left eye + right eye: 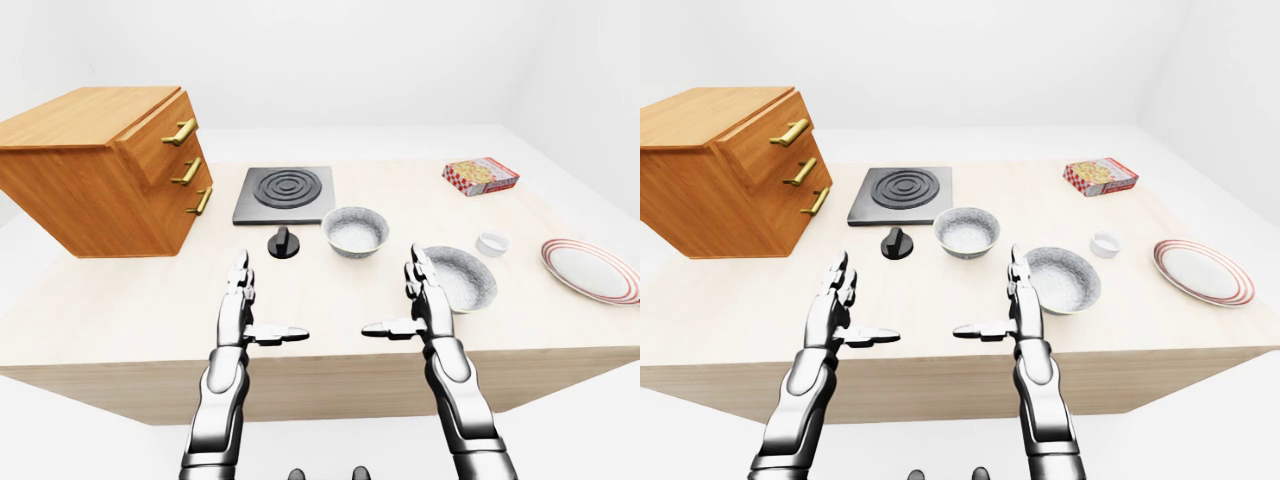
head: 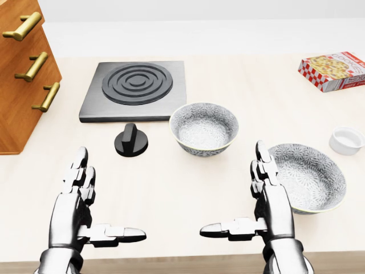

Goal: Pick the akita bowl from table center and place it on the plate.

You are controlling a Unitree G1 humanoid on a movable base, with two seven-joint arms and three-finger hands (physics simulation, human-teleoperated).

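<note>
On a pale wood counter (image 1: pixel 120 300) in a bare white room, the left-eye view shows a drawer cabinet (image 1: pixel 100 170) at left, a hob (image 1: pixel 286 193) mid-top and a striped plate (image 1: pixel 592 270) at far right.

In the head view the bowl (image 2: pixel 204 128) sits at centre beside a black knob (image 2: pixel 131 140); a second, wider bowl (image 2: pixel 308 176) lies right. The left hand (image 2: pixel 80 200) and right hand (image 2: pixel 268 200) hover spread wide, holding nothing.

The right-eye view adds a food box (image 1: pixel 1100 177) and a small white cup (image 1: pixel 1104 243).

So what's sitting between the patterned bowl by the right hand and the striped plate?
In the left-eye view, only a small white cup lies between that bowl and the plate.
</note>
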